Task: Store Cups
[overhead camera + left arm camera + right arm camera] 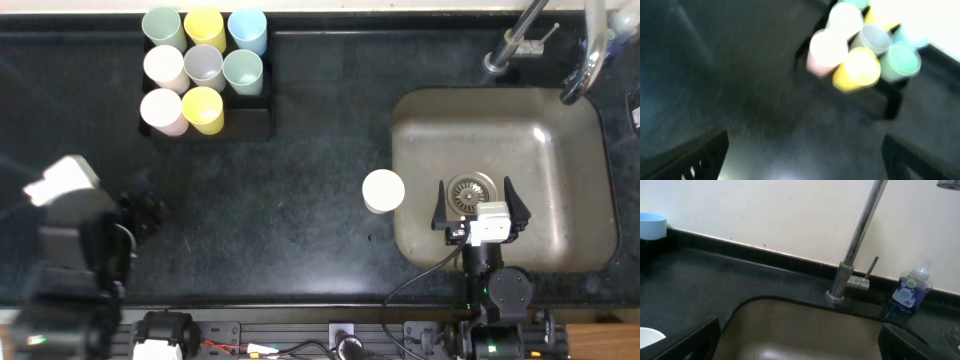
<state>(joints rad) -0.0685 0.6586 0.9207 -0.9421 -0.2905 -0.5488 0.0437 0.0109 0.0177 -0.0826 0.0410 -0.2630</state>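
A black rack [255,112] at the counter's back left holds several pastel cups [204,68], open ends up. In the left wrist view the same cups [860,67] stand in the rack ahead of my left gripper [804,144], which is open and holds nothing. A single white cup [383,190] stands on the counter just left of the sink. My right gripper [477,202] hovers over the sink near the drain, open and holding nothing. In the right wrist view the white cup's rim [648,337] lies beside the open right gripper [800,328].
The steel sink [560,120] takes up the right side, with a faucet [856,240] and a blue soap bottle [911,290] behind it. A blue cup [651,225] in the rack is far off. The left arm [85,240] stands at the counter's left edge.
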